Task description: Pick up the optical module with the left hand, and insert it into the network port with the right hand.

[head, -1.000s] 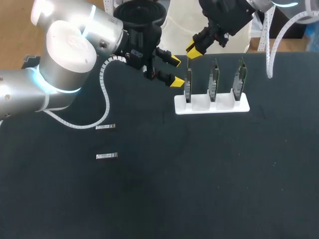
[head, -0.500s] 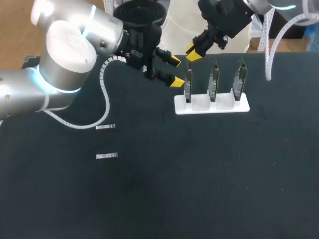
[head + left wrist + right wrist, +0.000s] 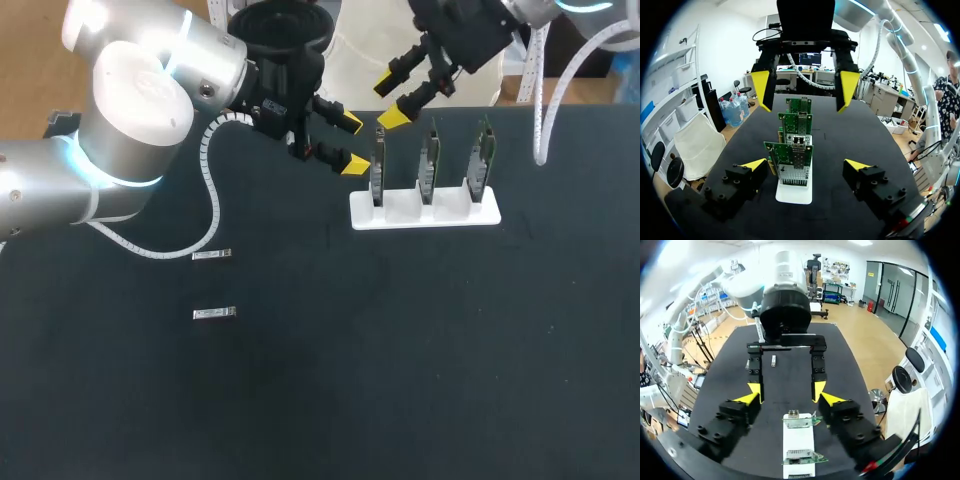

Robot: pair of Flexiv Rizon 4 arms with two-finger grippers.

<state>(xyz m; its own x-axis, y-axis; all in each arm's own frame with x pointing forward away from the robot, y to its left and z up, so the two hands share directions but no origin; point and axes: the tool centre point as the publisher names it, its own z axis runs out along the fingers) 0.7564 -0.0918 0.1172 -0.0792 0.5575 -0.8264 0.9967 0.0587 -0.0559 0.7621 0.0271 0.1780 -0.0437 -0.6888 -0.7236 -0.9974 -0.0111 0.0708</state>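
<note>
Two small silver optical modules (image 3: 211, 256) (image 3: 213, 314) lie on the black table at the left, far from both grippers. One module (image 3: 773, 360) shows past my left arm in the right wrist view. A white rack (image 3: 424, 213) holds three upright green circuit boards (image 3: 378, 170) with metal ports (image 3: 792, 172). My left gripper (image 3: 350, 143) hangs open just left of the rack, holding nothing. My right gripper (image 3: 390, 103) stands open above the leftmost board, also with nothing in it. The two grippers face each other across the boards (image 3: 799, 420).
The table (image 3: 400, 350) is a dark mat. My left arm's white cable (image 3: 212, 200) loops down over the mat near the upper module. The rack (image 3: 794, 192) stands near the far edge.
My right gripper, shut a second ago just above the leftmost board, has opened its fingers. The left arm and the modules on the table have not moved.
</note>
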